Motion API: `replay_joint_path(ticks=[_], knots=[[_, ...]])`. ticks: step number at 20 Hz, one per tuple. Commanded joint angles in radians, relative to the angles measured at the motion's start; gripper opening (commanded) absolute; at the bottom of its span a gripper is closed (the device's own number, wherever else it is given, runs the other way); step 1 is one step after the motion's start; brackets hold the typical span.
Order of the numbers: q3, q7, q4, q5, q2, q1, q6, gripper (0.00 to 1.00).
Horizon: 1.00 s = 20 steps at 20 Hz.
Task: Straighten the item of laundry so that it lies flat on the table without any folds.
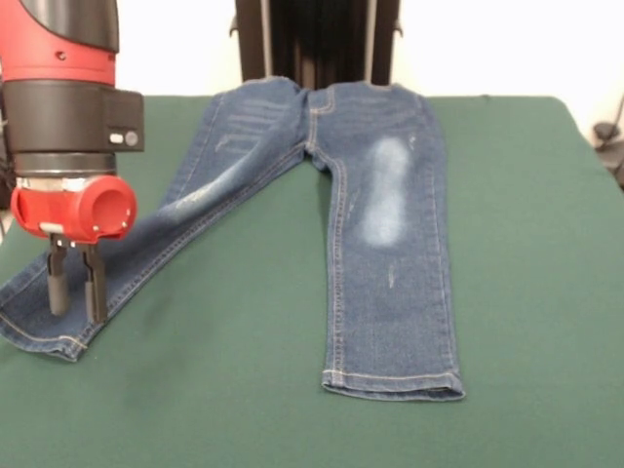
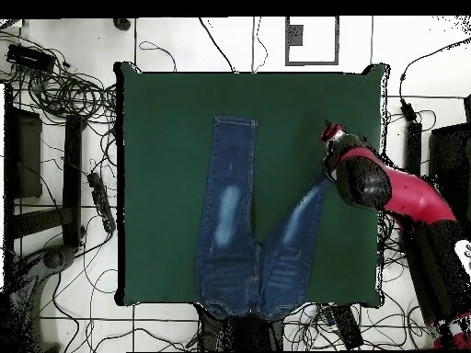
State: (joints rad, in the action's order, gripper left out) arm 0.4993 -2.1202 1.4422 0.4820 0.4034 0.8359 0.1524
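A pair of dark blue jeans [image 1: 390,195] [image 2: 230,202] lies spread on the green table [image 1: 224,390] [image 2: 166,119]. The waistband is at the far edge in the front view. One leg runs straight toward the near side, and its hem lies flat. The other leg splays diagonally to the left, with its hem [image 1: 39,336] near the table's left edge. My gripper [image 1: 76,314] [image 2: 331,138] hangs tilted over that splayed leg's lower end. It is open, with the tips well above the denim and nothing held between them.
Green cloth surrounds the jeans on the near and right sides in the front view. In the overhead view, cables and stands [image 2: 64,92] lie on the floor around the table, and the red and black arm [image 2: 405,198] reaches in from the right.
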Motion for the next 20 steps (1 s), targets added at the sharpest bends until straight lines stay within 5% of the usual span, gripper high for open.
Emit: replay_joint_path(ticks=[1, 20], knots=[[0.003, 0.019, 0.069, 0.039, -0.09, -0.04, 0.054, 1.0], [-0.044, -0.01, 0.004, 0.097, -0.125, -0.03, -0.014, 1.0]])
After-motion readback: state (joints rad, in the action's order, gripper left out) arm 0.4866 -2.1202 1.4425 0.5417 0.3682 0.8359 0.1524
